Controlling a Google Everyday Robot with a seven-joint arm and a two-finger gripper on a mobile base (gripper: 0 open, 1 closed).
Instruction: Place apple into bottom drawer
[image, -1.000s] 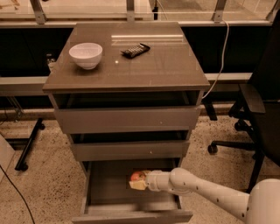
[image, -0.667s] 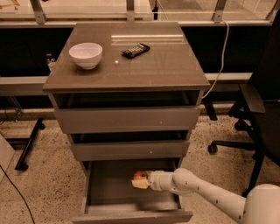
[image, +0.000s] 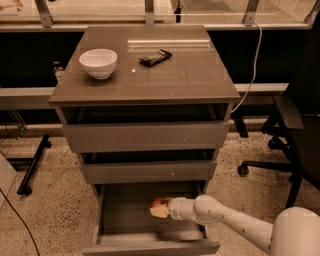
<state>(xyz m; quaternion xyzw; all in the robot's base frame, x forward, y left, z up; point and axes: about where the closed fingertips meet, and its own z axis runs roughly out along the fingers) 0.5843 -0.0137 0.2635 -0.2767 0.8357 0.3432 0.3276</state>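
The bottom drawer (image: 127, 220) of the grey-brown cabinet is pulled open and shows its plain grey floor. My gripper (image: 161, 208) reaches into it from the right on a white arm (image: 235, 225). The small red-orange apple (image: 159, 202) sits at the gripper's tip, low inside the drawer towards its right side. I cannot tell whether the apple rests on the floor or hangs just above it.
The two upper drawers (image: 145, 136) stand slightly ajar. On the cabinet top are a white bowl (image: 98, 62) and a dark flat object (image: 155, 57). A black office chair (image: 295, 130) stands at the right, a cable hangs behind, and a stand leg (image: 32, 167) lies at the left.
The gripper with the apple has shifted slightly right and a little deeper into the bottom drawer. The cabinet and the things on top have not moved.
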